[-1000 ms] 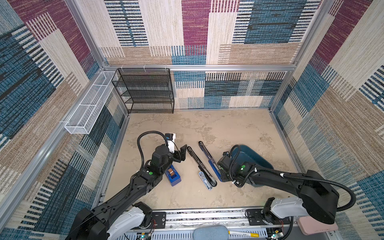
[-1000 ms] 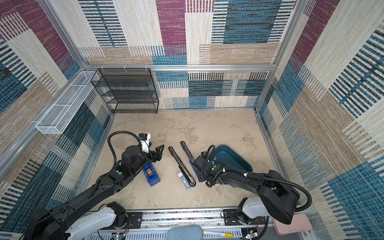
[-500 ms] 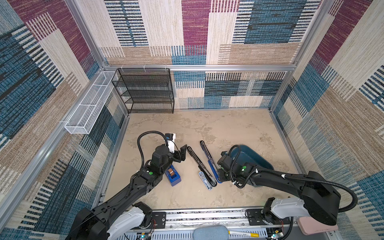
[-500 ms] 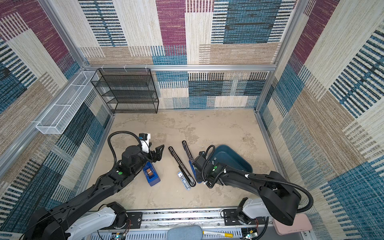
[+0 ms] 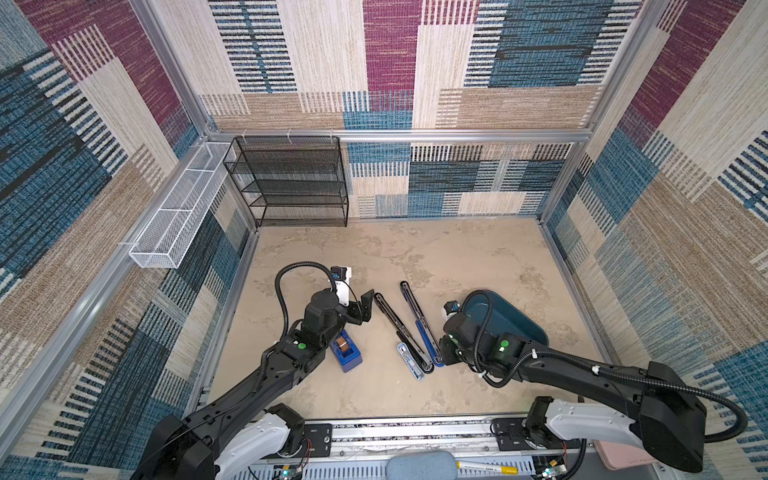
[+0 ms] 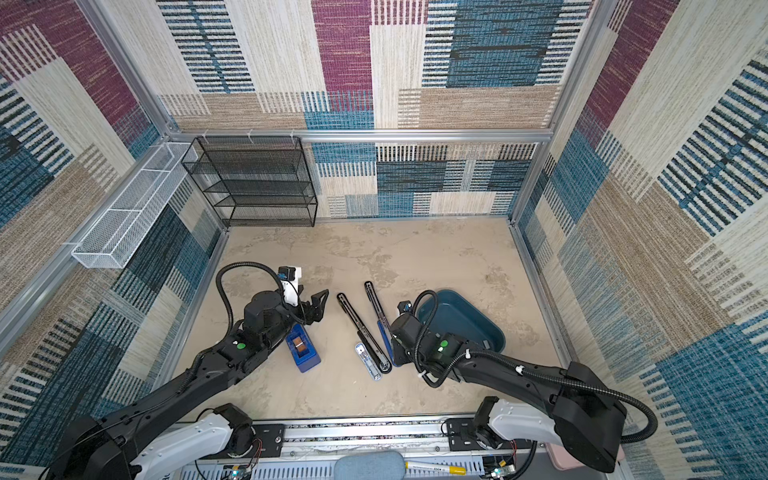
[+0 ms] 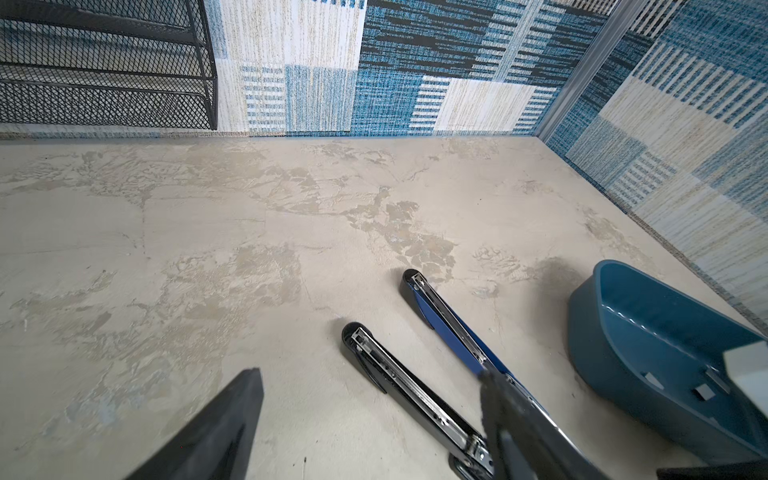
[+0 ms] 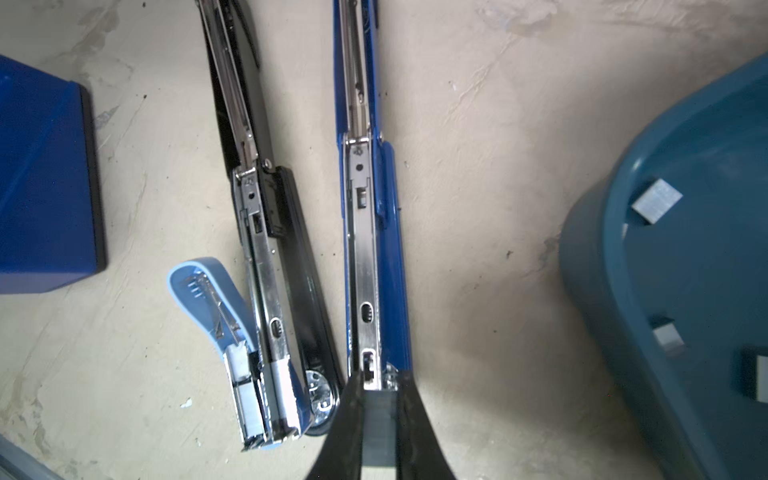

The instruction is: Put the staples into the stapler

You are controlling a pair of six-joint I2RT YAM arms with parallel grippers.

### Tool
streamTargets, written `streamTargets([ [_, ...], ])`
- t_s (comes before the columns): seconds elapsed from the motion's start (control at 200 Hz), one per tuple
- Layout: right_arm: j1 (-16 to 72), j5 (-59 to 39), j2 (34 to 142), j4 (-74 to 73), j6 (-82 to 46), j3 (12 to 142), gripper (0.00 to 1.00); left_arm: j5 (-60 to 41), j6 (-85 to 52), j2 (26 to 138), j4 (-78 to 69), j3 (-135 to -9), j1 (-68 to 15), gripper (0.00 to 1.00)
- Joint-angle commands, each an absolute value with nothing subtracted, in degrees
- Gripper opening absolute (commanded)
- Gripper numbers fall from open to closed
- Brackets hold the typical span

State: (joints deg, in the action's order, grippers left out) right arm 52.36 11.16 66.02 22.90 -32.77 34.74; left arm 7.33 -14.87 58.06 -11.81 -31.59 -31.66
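Note:
Three staplers lie side by side mid-table. The blue stapler is folded open with its metal channel up. My right gripper is shut on a grey strip of staples, held at the near end of that channel. More staples lie in the teal tray. My left gripper hangs open and empty beside the far end of the black stapler.
A small light-blue stapler lies open against the black one. A blue box sits under my left arm. A black mesh shelf and a white wire basket stand at the back left.
My right gripper has crept slightly toward the blue stapler's near end with the strip in it. The left arm has not moved.

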Motion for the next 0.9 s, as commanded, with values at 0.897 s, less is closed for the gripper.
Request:
streamTargets([
  [0.897,56.15,13.81,65.64,9.21,-27.25,28.27,0.12,6.46,-16.36,59.42,-13.67,-32.18,-31.64,0.86],
])
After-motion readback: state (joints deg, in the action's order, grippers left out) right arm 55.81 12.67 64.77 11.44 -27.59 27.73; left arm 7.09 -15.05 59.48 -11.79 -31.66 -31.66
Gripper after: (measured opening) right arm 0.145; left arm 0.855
